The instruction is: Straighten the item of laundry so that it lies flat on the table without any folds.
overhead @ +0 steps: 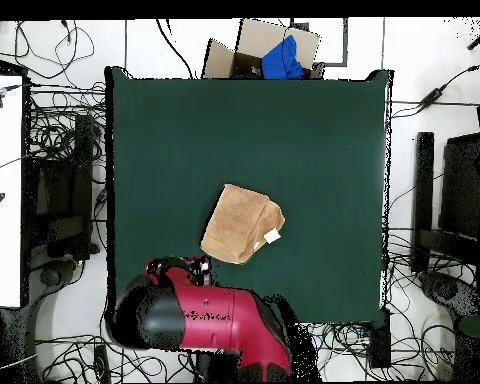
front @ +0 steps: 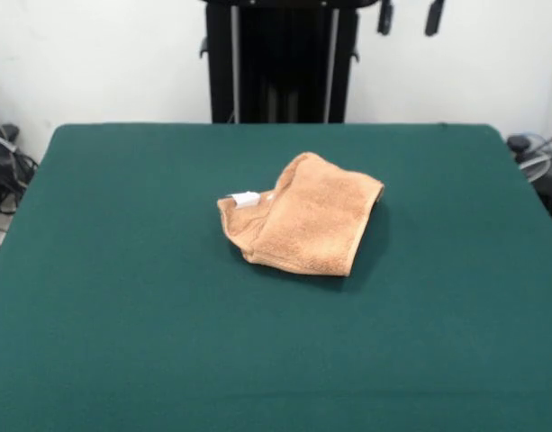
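The item of laundry (front: 304, 219), an orange-tan terry towel, lies near the middle of the table (front: 122, 270), folded over on itself into a rumpled wedge. Its small white tag (front: 246, 199) shows at the left corner. In the overhead view the towel (overhead: 239, 222) sits slightly toward the robot's side of the green table (overhead: 314, 140), with the tag (overhead: 273, 236) at its right. My gripper (front: 409, 16) is drawn back, high above the table's far edge. Only its two dark fingertips show, standing apart and empty. The red arm (overhead: 209, 320) is at the table's near edge in the overhead view.
The black pedestal (front: 280, 63) stands behind the table's far edge. A cardboard box (overhead: 269, 45) holding something blue sits past the opposite edge. Cables lie on the floor around the table, and desks and equipment stand at both sides.
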Motion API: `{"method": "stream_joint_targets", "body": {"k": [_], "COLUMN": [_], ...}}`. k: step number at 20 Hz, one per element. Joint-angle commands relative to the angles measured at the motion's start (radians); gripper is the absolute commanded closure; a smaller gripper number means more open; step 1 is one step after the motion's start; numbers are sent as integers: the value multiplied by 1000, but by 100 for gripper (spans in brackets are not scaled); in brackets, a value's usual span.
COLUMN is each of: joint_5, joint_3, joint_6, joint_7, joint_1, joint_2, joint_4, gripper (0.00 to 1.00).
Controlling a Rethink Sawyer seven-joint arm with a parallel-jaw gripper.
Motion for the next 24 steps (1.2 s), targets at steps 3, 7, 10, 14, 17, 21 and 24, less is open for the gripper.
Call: {"method": "stream_joint_targets", "body": {"k": [3,7,10,14,17,21,24], "joint_5": [-32,-19,-4,6,6,7,2], "joint_3": [-47,-56,-46,-25,-4,8,12], "joint_6": [-109,-145,-178,-248,-273,-283,-284], "joint_7": [207,219,218,215,198,186,175], "joint_1": [-35,-34,-49,-75,-100,-120,-127], "joint_2": [145,174,202,259,278,281,289], "joint_4": [-72,-72,-73,-78,-76,-65,-73], "gripper": [0,0,0,0,0,0,0]}}
